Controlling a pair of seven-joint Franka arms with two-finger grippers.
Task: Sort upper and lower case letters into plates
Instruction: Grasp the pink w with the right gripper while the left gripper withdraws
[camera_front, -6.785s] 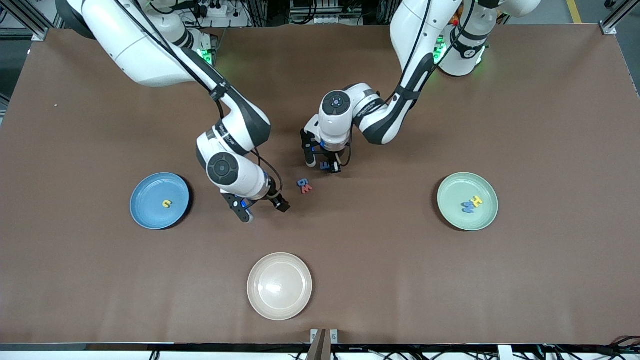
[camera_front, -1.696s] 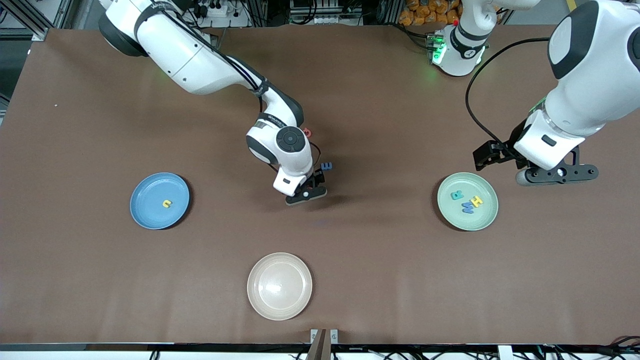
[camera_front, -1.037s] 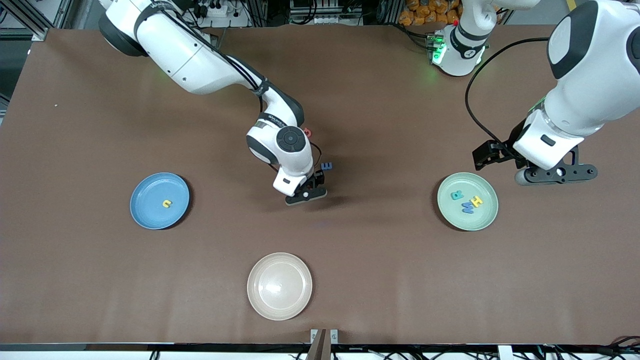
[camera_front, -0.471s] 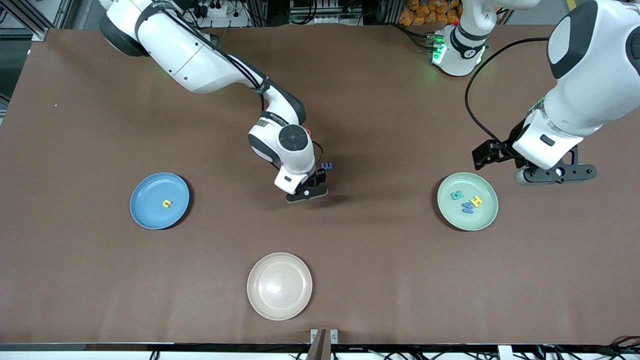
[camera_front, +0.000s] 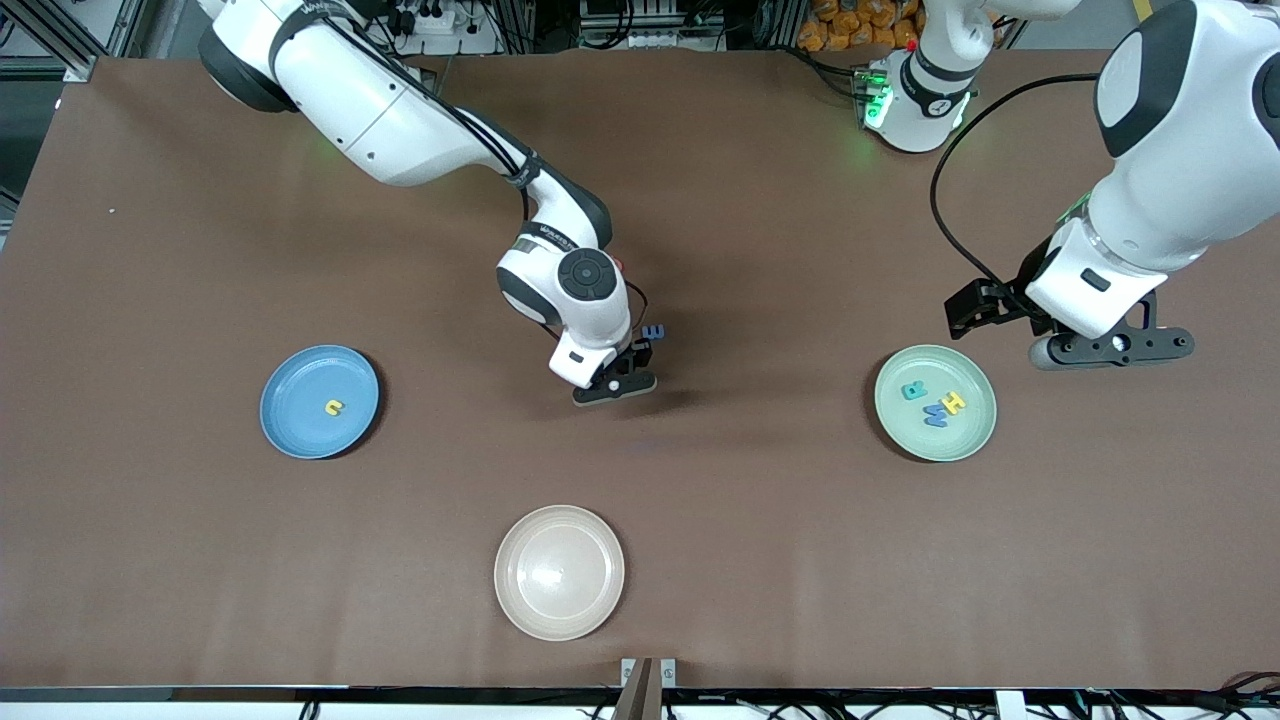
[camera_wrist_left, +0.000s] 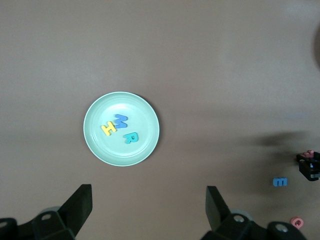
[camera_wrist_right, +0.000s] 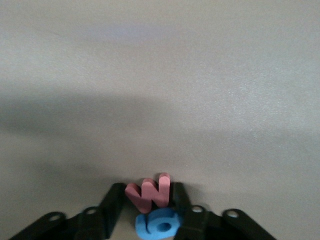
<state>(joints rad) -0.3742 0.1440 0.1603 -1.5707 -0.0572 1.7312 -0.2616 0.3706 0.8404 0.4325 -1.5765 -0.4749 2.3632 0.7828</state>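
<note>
The right gripper (camera_front: 618, 378) has just pinched in, down at the middle of the counter (camera_front: 760, 560), and the right wrist view shows why: its two black fingers (camera_wrist_right: 116, 200) now stand close on either side of a red letter w (camera_wrist_right: 149, 192), touching it or very nearly so. A blue letter (camera_wrist_right: 158, 223), round with a hole, sits right against the w, deeper between the same fingers. I judge this the start of a pick, with a risk that the blue one gets dragged along.

A blue E-like letter (camera_front: 654, 331) lies on the counter at about one o'clock from that gripper, just beside it. In the left wrist view a pink round letter (camera_wrist_left: 298, 221) lies near it.

The left gripper (camera_front: 1065, 335) hangs with its fingers spread wide and nothing in them, over the counter at about one o'clock from the mint green plate (camera_front: 975, 435); that arm waits. The plate holds a yellow H (camera_front: 955, 402), a blue M (camera_front: 936, 414) and a teal R (camera_front: 913, 391), all capitals.

The sky blue plate (camera_front: 295, 430), toward the right arm's end, holds one yellow lowercase letter (camera_front: 334, 407). A w belongs there, I'd say. The cream-beige plate (camera_front: 525, 610) sits at six o'clock, bare.
</note>
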